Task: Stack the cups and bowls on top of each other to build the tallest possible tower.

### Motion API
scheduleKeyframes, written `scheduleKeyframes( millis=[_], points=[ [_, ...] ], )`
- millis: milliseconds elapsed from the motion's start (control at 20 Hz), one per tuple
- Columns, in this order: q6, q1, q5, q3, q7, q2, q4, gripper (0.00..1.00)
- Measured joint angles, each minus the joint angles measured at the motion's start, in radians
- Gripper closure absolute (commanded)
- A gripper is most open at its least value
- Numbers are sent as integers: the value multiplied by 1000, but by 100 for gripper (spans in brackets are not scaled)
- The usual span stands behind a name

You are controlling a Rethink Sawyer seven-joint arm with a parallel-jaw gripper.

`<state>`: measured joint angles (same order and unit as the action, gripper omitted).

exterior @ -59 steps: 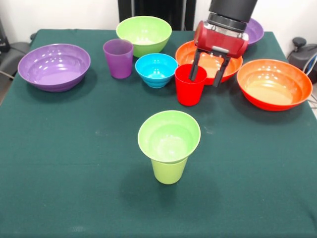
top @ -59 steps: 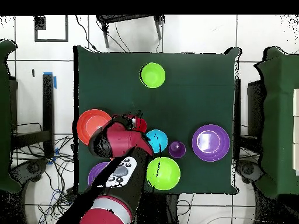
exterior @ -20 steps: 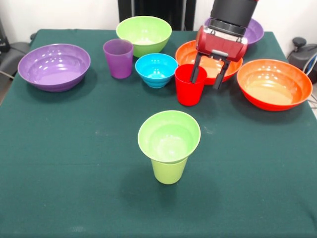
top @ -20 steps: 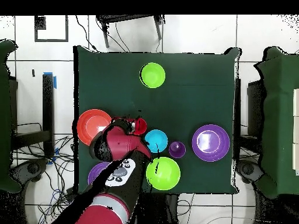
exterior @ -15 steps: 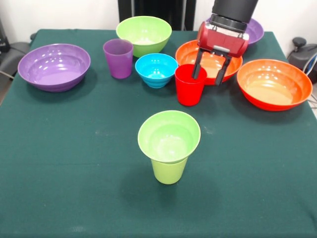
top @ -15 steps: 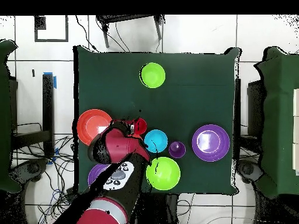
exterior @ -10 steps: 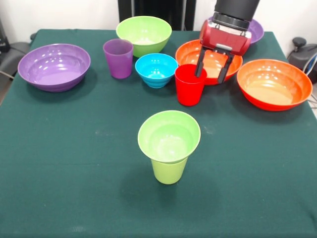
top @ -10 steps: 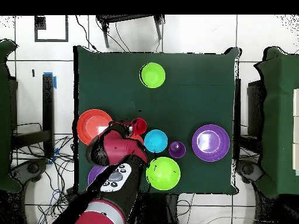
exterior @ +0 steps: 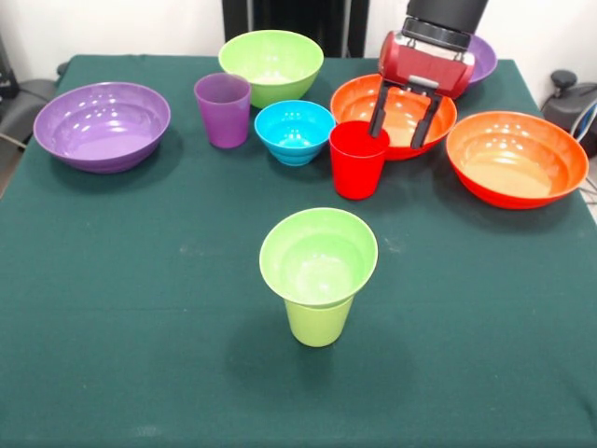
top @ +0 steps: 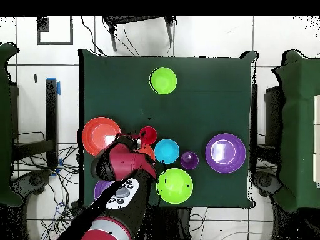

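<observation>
While the claw (exterior: 402,125) hangs with its two dark fingers spread and empty over the near orange bowl (exterior: 393,114), the red cup (exterior: 358,159) stands upright on the green desk (exterior: 131,308) just beside it — one fingertip close to the cup's rim, though touching or apart I cannot tell. A small lime-green bowl (exterior: 318,257) sits on the lime-green cup (exterior: 318,323) at the desk's middle. Behind stand the small blue bowl (exterior: 295,131), purple cup (exterior: 223,109), medium lime-green bowl (exterior: 271,63) and a wide purple bowl (exterior: 102,124). Another orange bowl (exterior: 516,157) lies apart.
</observation>
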<state>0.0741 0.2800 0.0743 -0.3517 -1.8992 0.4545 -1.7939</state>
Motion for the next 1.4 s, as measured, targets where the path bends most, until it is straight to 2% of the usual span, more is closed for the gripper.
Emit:
scheduleKeyframes(
  millis=[250, 800, 1400],
  points=[
    [23, -1, 0, 0, -7, -2, -25, 0],
    [141, -32, 0, 0, -13, -5, -93, 0],
    [204, -32, 1, 0, -15, -34, -103, 0]
  ],
)
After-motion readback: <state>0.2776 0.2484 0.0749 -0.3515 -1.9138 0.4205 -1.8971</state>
